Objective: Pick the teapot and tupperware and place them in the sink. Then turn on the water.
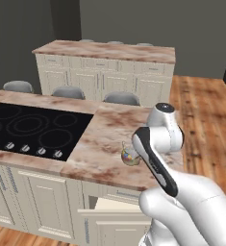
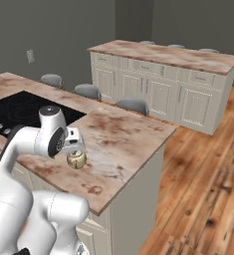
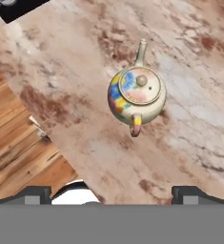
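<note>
- The end effector (image 3: 111, 193) hangs above the bench (image 3: 189, 119) with its two tips spread wide and nothing between them, probably prepared to come down for a grasp.
- The teapot (image 3: 136, 94) stands upright on the bench below the end effector, ahead of the tips and apart from them, lid knob facing the hand.

Teapot (image 3: 136, 93): cream-yellow with blue, pink, yellow and red patches. Counter (image 3: 189, 71): pink-brown marbled stone, mottled rust and grey. Cooktop (image 1: 32, 127): black. Cabinets (image 1: 105, 79): cream. Floor (image 2: 203, 184): orange-brown planks.
</note>
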Controlling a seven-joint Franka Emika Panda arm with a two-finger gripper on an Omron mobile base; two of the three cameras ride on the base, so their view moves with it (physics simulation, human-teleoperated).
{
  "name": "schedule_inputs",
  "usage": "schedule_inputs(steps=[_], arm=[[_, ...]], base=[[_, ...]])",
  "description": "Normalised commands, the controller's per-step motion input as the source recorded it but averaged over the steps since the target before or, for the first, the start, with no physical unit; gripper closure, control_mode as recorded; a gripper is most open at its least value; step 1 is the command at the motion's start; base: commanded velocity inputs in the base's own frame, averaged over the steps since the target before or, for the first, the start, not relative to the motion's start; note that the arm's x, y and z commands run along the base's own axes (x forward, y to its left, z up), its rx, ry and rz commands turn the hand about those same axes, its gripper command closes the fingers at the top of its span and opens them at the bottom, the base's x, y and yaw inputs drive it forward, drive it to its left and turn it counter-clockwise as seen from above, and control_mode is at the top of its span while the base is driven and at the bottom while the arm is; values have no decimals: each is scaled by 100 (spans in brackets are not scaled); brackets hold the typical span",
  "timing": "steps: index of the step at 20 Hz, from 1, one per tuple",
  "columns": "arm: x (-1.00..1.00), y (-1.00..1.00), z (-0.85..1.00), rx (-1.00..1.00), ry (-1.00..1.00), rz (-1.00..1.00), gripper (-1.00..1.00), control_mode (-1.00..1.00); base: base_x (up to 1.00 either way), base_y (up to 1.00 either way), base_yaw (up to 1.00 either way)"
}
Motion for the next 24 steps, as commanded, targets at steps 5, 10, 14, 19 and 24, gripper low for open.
schedule_inputs(steps=[5, 10, 14, 19, 24], arm=[[8, -4, -50, 0, 10, 0, -100, -100], [26, -19, -40, 0, 11, 1, -100, -100], [19, -12, -20, 0, 10, 0, -100, -100], [6, 3, -14, 0, 6, 0, -100, -100], [26, 18, -23, 0, 0, 0, -100, -100]], base=[[0, 0, 0], [0, 0, 0], [0, 0, 0], [0, 0, 0], [0, 0, 0]])
